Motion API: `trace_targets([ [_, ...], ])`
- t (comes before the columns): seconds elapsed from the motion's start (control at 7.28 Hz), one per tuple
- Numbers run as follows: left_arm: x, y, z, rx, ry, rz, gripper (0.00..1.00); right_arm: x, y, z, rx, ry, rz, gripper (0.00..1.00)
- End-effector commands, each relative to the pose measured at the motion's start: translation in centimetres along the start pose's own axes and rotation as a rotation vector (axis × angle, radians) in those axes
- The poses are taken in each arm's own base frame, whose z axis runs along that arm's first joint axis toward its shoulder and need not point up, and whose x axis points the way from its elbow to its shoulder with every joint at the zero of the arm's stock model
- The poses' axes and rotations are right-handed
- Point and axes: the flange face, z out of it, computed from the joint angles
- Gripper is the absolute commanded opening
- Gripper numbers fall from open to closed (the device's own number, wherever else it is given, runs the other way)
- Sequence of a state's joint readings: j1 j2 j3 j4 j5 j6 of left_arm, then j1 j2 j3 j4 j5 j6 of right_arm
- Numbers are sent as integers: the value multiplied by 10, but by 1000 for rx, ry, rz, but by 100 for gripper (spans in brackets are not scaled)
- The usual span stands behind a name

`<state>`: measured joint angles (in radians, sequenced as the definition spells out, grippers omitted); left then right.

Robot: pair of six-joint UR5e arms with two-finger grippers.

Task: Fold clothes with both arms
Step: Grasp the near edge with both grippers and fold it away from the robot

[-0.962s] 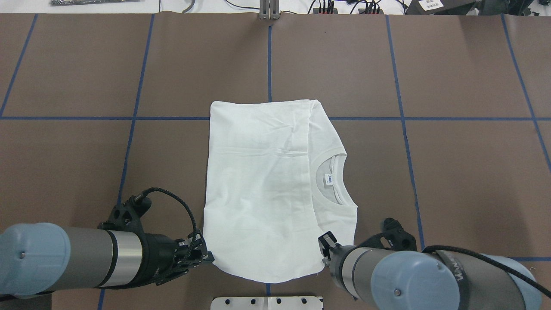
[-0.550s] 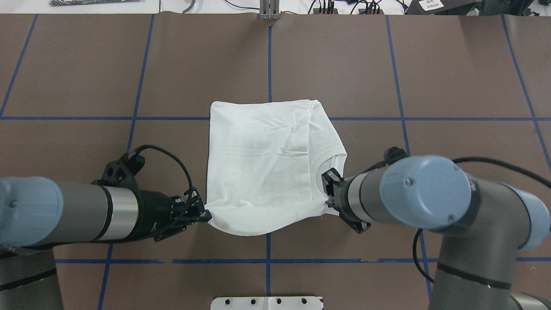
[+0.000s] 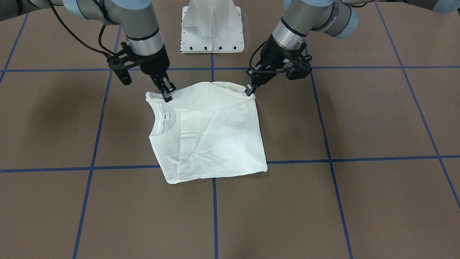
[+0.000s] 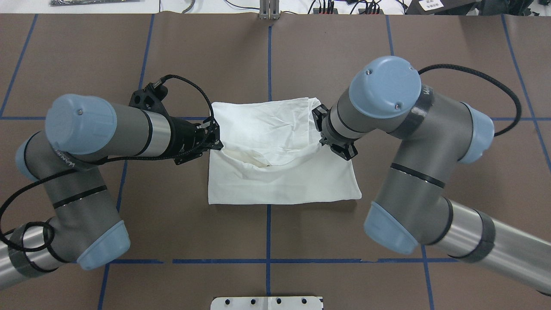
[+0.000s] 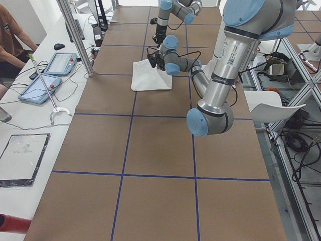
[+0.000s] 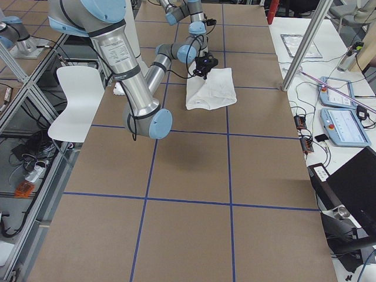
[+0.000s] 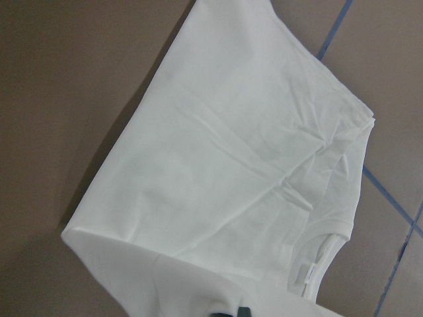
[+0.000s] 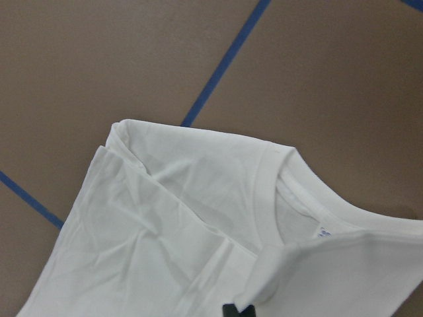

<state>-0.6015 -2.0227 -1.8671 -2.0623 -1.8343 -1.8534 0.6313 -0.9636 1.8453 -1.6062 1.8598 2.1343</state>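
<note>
I'm seeing a big brown table (image 4: 69,56) taped into a grid with blue lines (image 4: 269,64). A white workbench (image 5: 30,125) runs along the far side from the robot, with two tablets (image 5: 59,63), cables and a seated person (image 5: 10,35) at its end. There's a white chair (image 6: 73,103) behind the robot and a white base plate (image 3: 212,25) at the table's near edge.

The left arm (image 4: 107,129) and right arm (image 4: 387,103) both reach in toward the middle of the table.

The shirt (image 4: 280,181) lies about mid-table across the centre tape line, partly folded and mostly flat. One edge is raised off the surface and sags between the two grippers.

The left gripper (image 3: 248,91) has its jaws pinched tight on one raised corner of the shirt. The right gripper (image 3: 167,96) has its jaws clamped on the other raised corner, just beside the collar (image 3: 158,124).

The collar sits on the robot's right side of the shirt, with a small neck label (image 3: 166,116) showing inside it. Creases run across the top layer.
</note>
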Motion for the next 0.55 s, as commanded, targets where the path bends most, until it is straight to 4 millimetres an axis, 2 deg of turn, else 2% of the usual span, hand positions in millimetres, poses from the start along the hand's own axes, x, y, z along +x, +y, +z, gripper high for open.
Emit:
trace_targets([
  [0.0,18,-39,27,56,-25,26,0,-77,-31,27,-23,-10,13,0],
  [0.14,22,-46,42,67,-45,41,0,-104,-29,45,-5,16,10,0],
  [0.27,19,-61,51,81,-47,58,0,-122,-35,54,0,7,3,0],
  [0.41,12,-75,61,88,-34,65,0,-126,-42,69,-6,-11,-4,0],
])
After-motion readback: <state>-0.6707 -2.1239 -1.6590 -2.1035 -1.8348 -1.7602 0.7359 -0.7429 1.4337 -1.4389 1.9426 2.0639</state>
